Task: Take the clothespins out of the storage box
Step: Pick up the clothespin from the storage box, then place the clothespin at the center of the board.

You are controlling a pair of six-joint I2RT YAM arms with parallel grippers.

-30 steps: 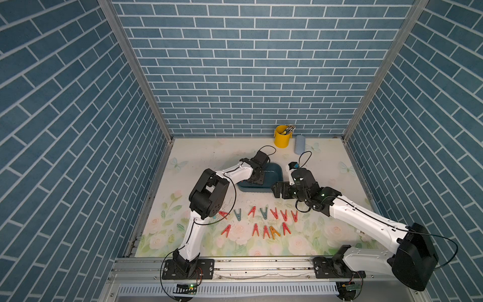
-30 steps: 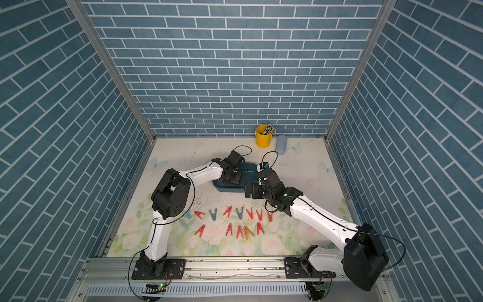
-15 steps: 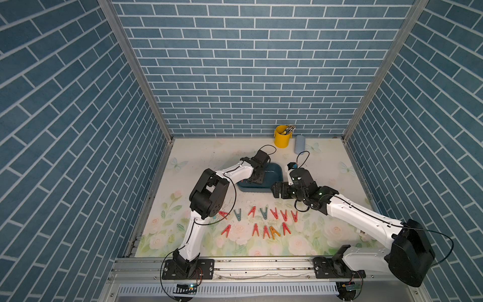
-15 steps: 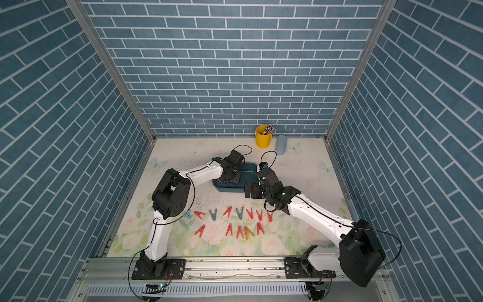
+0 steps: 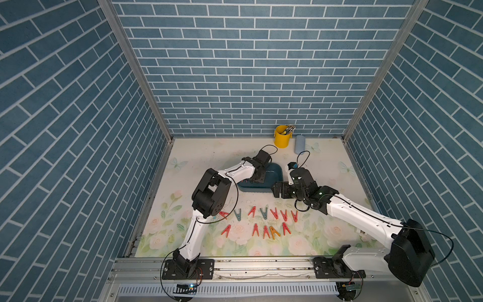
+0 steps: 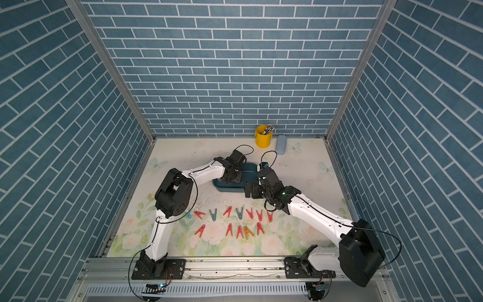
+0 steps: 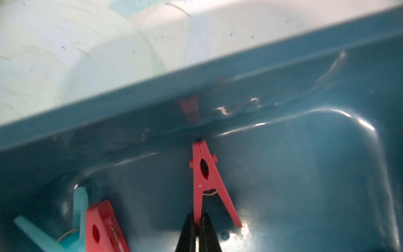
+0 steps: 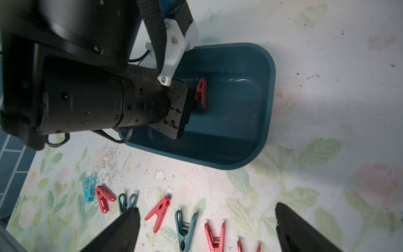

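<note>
Left gripper [image 7: 198, 219] has just snapped shut on a red clothespin [image 7: 205, 174] inside the storage box [image 7: 305, 165].
Pinched by one leg for lifting out; two more clothespins [image 7: 102, 227] lie beside it, while the right gripper [image 8: 206, 212] waits wide open just outside, near the laid-out rows [image 5: 264, 213].

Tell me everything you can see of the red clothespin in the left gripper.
The red clothespin is an A-shaped plastic peg with an oval hole, side nubs and a metal spring ring between its legs. It is inside the storage box, nose near the wall. The left gripper is shut on one leg; the other splays free. Floor contact is unclear.
</note>
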